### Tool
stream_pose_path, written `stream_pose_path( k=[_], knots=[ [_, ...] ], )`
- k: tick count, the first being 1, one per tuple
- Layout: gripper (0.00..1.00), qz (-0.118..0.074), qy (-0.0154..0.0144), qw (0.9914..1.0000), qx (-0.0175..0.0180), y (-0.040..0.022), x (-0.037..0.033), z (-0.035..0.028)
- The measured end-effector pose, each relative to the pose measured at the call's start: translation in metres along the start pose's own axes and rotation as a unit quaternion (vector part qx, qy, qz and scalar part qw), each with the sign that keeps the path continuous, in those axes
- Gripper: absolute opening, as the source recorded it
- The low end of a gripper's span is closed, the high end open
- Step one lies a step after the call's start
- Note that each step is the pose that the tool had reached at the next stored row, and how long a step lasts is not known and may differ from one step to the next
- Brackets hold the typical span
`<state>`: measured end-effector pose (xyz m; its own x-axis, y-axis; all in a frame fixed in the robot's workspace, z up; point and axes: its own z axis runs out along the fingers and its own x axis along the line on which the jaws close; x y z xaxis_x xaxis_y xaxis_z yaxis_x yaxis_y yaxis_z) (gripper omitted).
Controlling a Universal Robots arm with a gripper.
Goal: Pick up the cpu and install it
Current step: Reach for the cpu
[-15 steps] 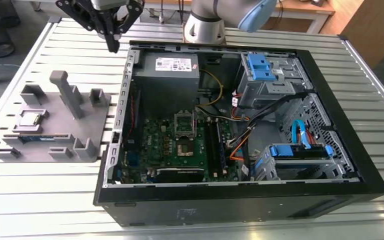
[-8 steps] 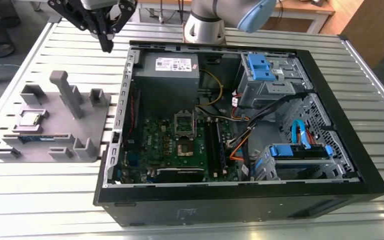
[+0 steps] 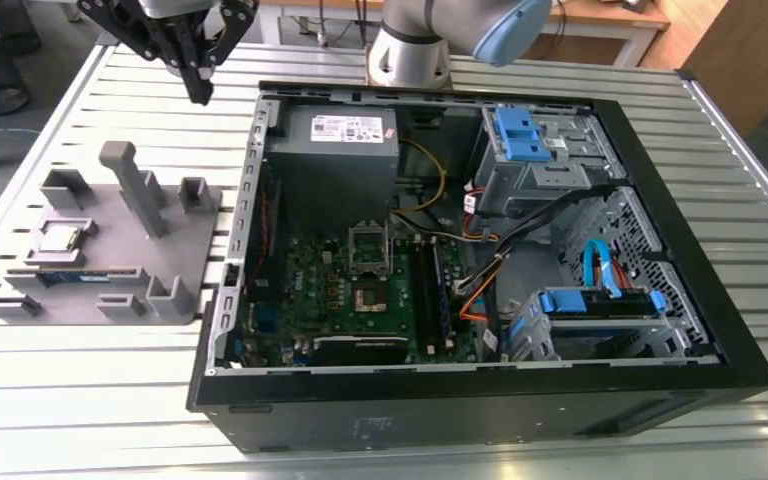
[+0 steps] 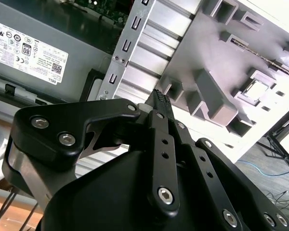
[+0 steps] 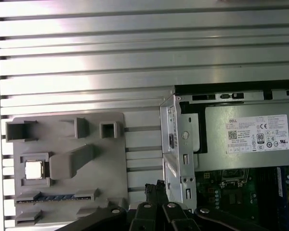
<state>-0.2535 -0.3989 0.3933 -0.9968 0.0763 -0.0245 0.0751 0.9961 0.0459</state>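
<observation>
We see the slatted table (image 3: 91, 400) bearing the open case (image 3: 491, 410), with the grey holder (image 3: 197, 240) beside it on the exterior view's left. Our gripper (image 3: 201, 95) hangs over the strip between them, fingers together and empty. The cpu (image 3: 64, 237) sits in a holder pocket.

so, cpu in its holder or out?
In. The cpu lies flat in its recess on the grey fixture, silver top up. The gripper hangs apart from it, over the table.
</observation>
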Motion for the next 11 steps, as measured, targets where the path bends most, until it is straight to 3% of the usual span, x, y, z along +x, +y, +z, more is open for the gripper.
stream_pose_path(
  k=[11],
  knots=[
    [0.11, 0.0, 0.0, 1.0, -0.0003, -0.0013, 0.017, -0.0004]
  ],
)
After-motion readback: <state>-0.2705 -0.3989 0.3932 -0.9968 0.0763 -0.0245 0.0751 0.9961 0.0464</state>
